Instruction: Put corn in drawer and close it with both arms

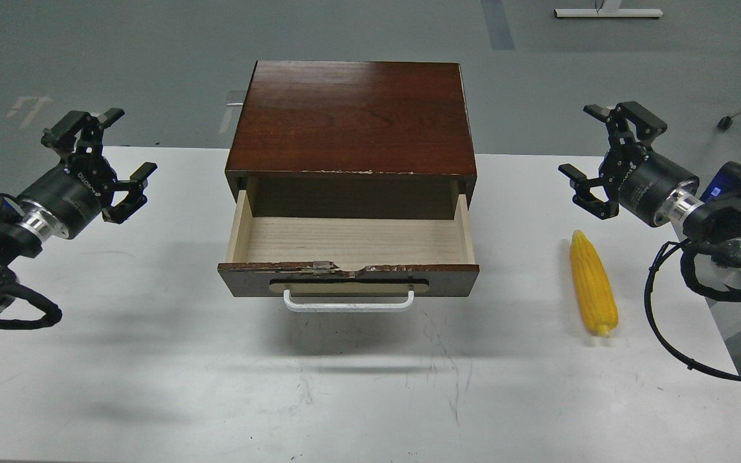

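Observation:
The yellow corn [593, 283] lies on the white table, right of the cabinet, its pointed end away from me. The drawer [348, 256] is pulled open with a bare pale wood interior; its white handle [348, 301] faces me. My left gripper [127, 146] is open and empty, held above the table left of the cabinet. My right gripper [584, 143] is open and empty, held above the table just beyond the corn's pointed end.
The dark brown cabinet [352, 116] stands at the table's far middle. The white table [357, 392] ends at the right just past the corn. A loose black cable [666, 334] hangs from the right arm near the corn.

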Robot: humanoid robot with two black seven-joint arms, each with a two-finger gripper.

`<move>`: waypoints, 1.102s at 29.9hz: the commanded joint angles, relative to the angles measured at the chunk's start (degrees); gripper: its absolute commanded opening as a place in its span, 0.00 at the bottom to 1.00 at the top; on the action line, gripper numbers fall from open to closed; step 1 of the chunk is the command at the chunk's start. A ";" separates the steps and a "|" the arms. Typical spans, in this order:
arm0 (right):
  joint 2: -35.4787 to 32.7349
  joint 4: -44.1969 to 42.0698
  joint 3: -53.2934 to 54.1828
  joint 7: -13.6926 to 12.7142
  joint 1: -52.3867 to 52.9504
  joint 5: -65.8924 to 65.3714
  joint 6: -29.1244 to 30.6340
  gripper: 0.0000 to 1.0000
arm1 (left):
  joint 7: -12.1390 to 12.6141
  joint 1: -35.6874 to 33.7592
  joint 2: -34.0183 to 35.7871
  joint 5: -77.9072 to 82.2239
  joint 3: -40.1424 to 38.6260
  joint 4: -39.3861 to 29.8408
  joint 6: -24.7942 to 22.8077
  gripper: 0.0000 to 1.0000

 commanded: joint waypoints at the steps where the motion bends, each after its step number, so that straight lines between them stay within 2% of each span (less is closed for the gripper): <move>1: -1.15 0.49 -2.02 0.01 0.59 -5.73 -0.05 1.00 | 0.01 -0.03 -0.16 0.03 0.11 0.07 0.14 0.98; 5: -7.99 4.00 -8.95 -0.08 4.71 -39.05 -0.48 1.00 | 0.01 0.06 -0.68 0.03 0.46 0.07 0.14 0.98; 8: -11.16 4.00 -13.26 -0.08 7.00 -52.38 -0.57 1.00 | 0.01 0.15 -1.03 0.03 0.63 0.16 0.22 0.98; 11: -15.29 6.19 -18.71 -0.61 8.85 -54.70 -0.40 1.00 | 0.01 0.15 -1.82 0.12 0.81 0.16 1.27 0.98; 15: -16.53 7.69 -24.17 -2.28 10.78 -58.49 -0.22 1.00 | 0.01 0.15 -2.26 0.38 0.81 0.16 1.98 0.98; 33: -8.71 5.32 -34.90 -2.63 10.52 -59.02 -0.22 1.00 | -0.08 0.50 0.28 0.38 0.81 0.07 1.54 0.98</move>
